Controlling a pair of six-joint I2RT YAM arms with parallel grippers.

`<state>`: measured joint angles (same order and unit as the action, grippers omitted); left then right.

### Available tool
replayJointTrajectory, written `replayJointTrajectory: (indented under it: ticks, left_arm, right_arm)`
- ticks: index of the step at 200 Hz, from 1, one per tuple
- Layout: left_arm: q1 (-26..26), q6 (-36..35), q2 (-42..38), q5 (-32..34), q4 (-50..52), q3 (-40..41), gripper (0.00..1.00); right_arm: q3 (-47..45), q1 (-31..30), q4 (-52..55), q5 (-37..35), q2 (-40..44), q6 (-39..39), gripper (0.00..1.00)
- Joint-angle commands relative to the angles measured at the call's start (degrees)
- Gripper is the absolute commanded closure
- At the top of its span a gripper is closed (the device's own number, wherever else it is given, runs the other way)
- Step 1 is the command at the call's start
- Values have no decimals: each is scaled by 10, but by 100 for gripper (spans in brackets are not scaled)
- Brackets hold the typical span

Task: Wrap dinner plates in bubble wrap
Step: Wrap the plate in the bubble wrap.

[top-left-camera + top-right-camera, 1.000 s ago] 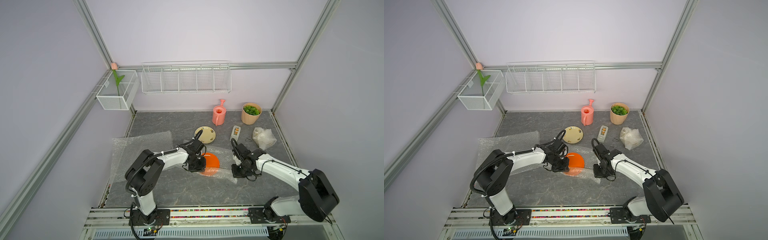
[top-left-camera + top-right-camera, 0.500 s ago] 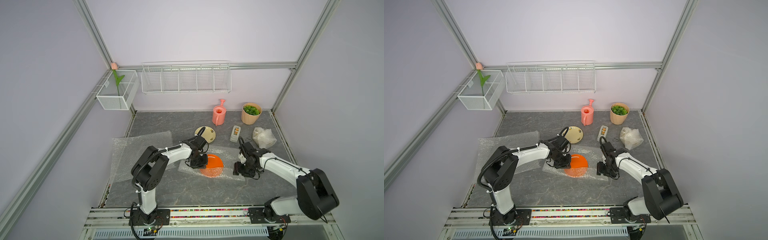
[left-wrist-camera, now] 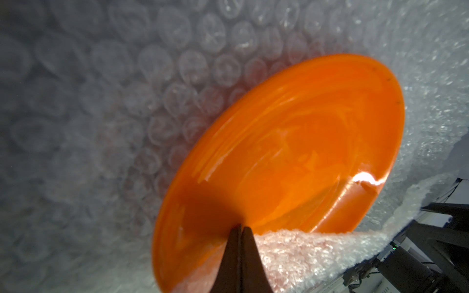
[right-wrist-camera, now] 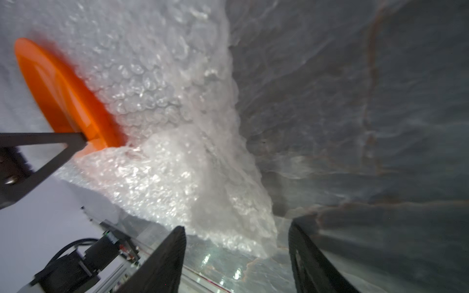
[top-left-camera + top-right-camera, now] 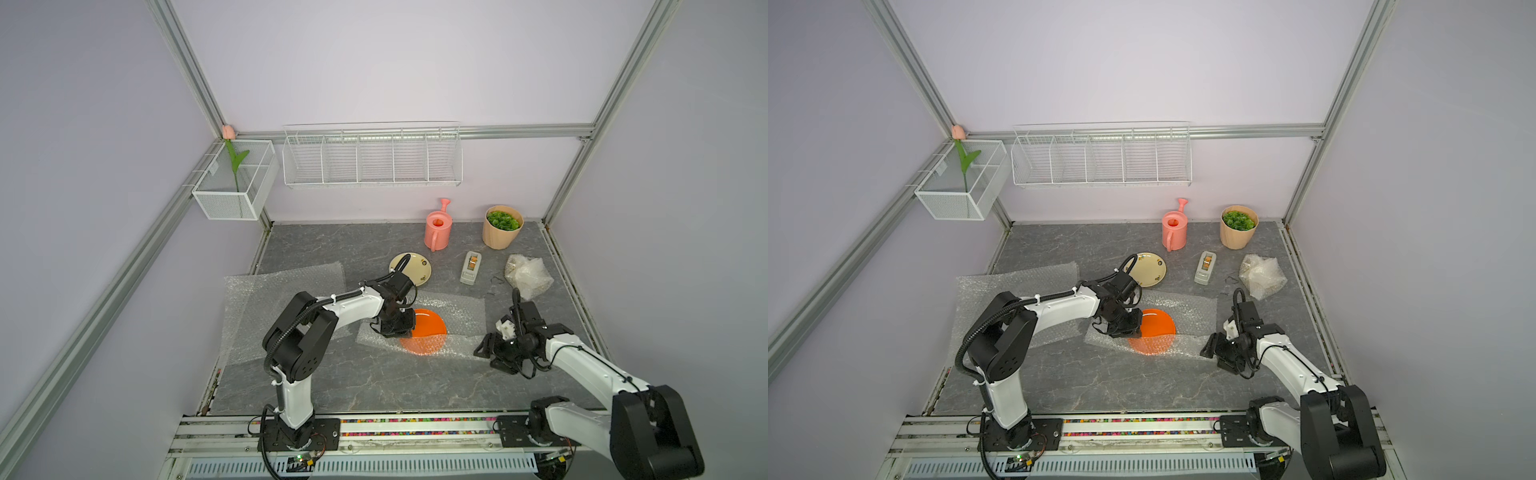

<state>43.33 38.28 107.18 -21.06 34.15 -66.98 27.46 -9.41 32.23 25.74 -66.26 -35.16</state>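
Left claw (image 5: pixel 402 329): closed tip to tip, nothing visible between the fingers (image 3: pixel 234 253). Tips at the rim of the orange plate (image 5: pixel 430 326), on the side facing the left arm. Right claw (image 5: pixel 488 355): open and empty, fingers (image 4: pixel 162 266) spread wide, low over the bench (image 5: pixel 332 382).

Orange plate: lies flat between the two claws, touching the left claw and apart from the right claw. Rests on a sheet of bubble wrap (image 5: pixel 461 309) spreading from under the left claw toward the right claw. Near strip (image 5: pixel 419 347) of the sheet: folded over the front part of the plate, orange showing through the bubbles; back part of the plate bare. Left wrist view: folded edge (image 3: pixel 304 251) just beside the closed tips. Right wrist view: crumpled end of the sheet (image 4: pixel 203 177) just ahead of the gap in the right claw, with no finger on it.

Second bubble wrap sheet (image 5: pixel 270 299): flat on the bench, on the arm side of the left claw, partly under the left arm. Cream plate (image 5: pixel 415 269): beyond the left claw toward the back wall, unwrapped, edge partly hidden by the wrist. Crumpled bubble wrap bundle (image 5: pixel 528 276): beyond the right claw, well apart; contents not discernible. Tape dispenser (image 5: pixel 471 268): between cream plate and bundle.
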Motion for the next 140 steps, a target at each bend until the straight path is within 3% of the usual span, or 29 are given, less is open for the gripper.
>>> replayJointTrajectory:
  ticks: [1,24,54,89,140]
  left_arm:
    - [-3,-1,5,5,11,5,96]
    - [-1,1,5,2,7,7,97]
    - [6,4,10,-6,0,6,97]
    - [11,6,15,-8,0,3,98]
    - [15,10,15,-9,-2,4,99]
  right_arm:
    - [-21,22,-51,73,-7,-26,51]
    - [-7,29,-13,36,9,-7,63]
    - [22,27,20,50,28,17,92]
    - [87,-20,51,43,45,3,93]
    - [188,-198,4,-19,-8,-73,93]
